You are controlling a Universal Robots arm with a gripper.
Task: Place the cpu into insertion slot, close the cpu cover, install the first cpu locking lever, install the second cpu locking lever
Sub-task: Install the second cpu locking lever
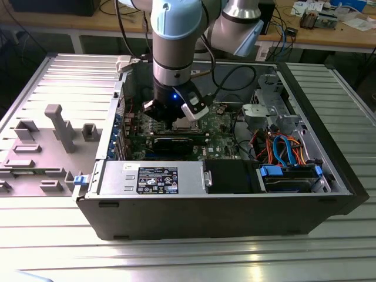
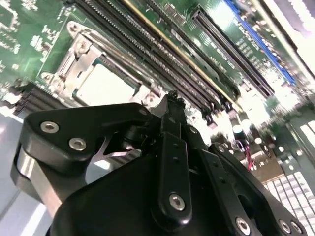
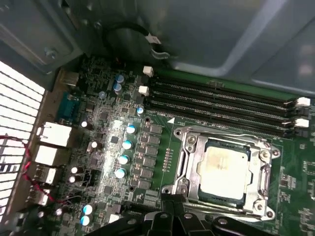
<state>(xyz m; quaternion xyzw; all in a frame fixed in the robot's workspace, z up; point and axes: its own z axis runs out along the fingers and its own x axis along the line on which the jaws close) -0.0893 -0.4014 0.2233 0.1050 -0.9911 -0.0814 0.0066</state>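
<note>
Claw (image 2: 172, 105) hangs low inside the open PC case (image 1: 329, 182), fingers drawn together at the tip, gripping nothing that I can see. Empty, judging from the second wrist view.

Just beyond the fingertip sits the socket: the cpu (image 3: 225, 166) lies flat in its slot, silver top showing, and the cpu cover (image 3: 189, 164) is down around it as a metal frame. In the second wrist view the same cpu (image 2: 106, 86) shows just past the claw tip, close under it and a bit off to one side. Chip seated, cover closed, I'd say. Whether either locking lever is latched: too fine to tell.

Past the socket, the long black memory slots (image 3: 221, 98) run parallel to the cover's far edge. Further off, the green board (image 3: 110, 142) with blue-topped capacitors, then the case wall.

Case stands on the ribbed metal counter (image 1: 35, 235).
</note>
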